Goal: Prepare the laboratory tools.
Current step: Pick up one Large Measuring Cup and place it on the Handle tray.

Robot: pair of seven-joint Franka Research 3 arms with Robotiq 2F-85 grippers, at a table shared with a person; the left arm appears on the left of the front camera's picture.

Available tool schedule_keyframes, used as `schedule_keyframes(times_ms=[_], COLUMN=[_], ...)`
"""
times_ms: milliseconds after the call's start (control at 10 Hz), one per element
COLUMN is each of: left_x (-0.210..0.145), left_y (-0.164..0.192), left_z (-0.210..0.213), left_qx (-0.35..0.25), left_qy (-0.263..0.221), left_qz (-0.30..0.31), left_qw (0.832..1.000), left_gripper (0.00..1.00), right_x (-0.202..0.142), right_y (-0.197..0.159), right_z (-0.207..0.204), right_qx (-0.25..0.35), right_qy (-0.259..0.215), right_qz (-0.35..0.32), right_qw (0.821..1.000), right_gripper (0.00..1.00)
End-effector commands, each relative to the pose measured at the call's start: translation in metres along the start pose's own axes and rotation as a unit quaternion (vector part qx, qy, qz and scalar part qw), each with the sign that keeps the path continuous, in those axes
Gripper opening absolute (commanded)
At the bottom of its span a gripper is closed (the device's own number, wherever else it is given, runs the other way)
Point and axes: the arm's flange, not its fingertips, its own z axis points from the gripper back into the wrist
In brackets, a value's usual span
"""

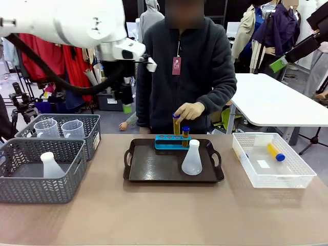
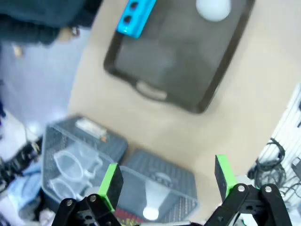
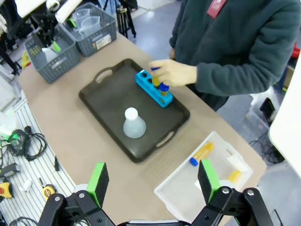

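Observation:
A dark tray [image 1: 154, 171] holds a blue tube rack [image 1: 165, 142] and a translucent conical flask [image 1: 192, 159]. One amber tube with a blue cap [image 1: 185, 134] stands in the rack. The person's hand [image 1: 190, 110] holds a second tube [image 1: 177, 123] over the rack. Two more tubes [image 3: 201, 154] [image 3: 233, 176] lie in the mesh bin [image 1: 302, 179]. My left gripper [image 2: 168, 178] hangs open and empty high above the table between the tray and the near basket, where another flask [image 2: 151, 207] stands. Also open and empty, my right gripper [image 3: 153, 180] is high over the table's right side.
Two grey woven baskets [image 1: 31, 189] [image 1: 92, 123] stand at the left; the far one holds two clear beakers [image 1: 47, 128] [image 1: 73, 129]. The left arm [image 1: 66, 25] crosses the top left. The person stands at the far edge behind the tray.

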Motion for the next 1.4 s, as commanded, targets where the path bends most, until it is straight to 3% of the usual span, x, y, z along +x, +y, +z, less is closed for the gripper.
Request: schedule_keyframes(times_ms=[0, 300, 800, 1000, 1300], left_x=[-0.026, -0.054, -0.050, -0.061, -0.079], left_y=[0.016, 0.040, 0.046, 0.094, 0.133], left_z=[-0.010, -0.012, -0.013, -0.044, -0.090], left_qx=[0.012, 0.014, 0.005, -0.017, -0.037], left_qy=[0.030, 0.047, 0.041, 0.064, 0.067], left_qz=[0.073, 0.149, 0.139, 0.202, 0.266], left_qw=[0.997, 0.988, 0.989, 0.977, 0.961], left_gripper=[1.00, 1.00, 1.00, 1.00, 1.00], right_x=[0.001, 0.001, 0.001, 0.001, 0.001], right_y=[0.000, 0.000, 0.000, 0.000, 0.000], right_z=[0.001, 0.001, 0.001, 0.001, 0.001], right_qx=[0.007, 0.007, 0.007, 0.007, 0.007], right_qy=[-0.005, -0.005, -0.005, -0.005, -0.005], right_qz=[0.003, 0.003, 0.003, 0.003, 0.003], right_qw=[1.000, 1.000, 1.000, 1.000, 1.000], right_gripper=[1.00, 1.00, 1.00, 1.00, 1.00])
